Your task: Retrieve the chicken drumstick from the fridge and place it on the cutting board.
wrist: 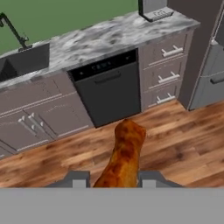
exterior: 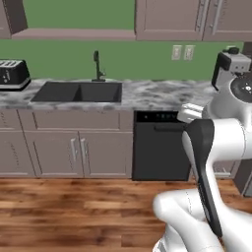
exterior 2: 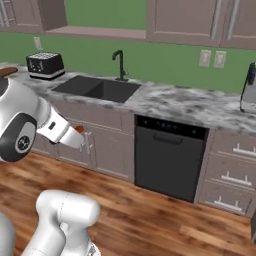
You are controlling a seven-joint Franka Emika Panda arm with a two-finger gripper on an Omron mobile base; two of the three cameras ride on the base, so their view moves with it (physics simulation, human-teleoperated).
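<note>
A sink (exterior: 78,92) was set in the counter (exterior: 152,93), with a tap (exterior: 98,66) behind it and a toaster (exterior: 13,74) to its left. A dishwasher (exterior: 160,145) was fitted below the counter, right of the sink. A drumstick (wrist: 124,155) was held between the gripper (wrist: 112,178) fingers, above the floor (exterior: 74,211)

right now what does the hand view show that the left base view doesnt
Hand view alone: the chicken drumstick sticking up between the gripper fingertips, which are shut on it, plus a drawer stack. Left base view alone: the toaster and wall outlets. Both: the sink, black dishwasher, marble counter and wood floor.
</note>
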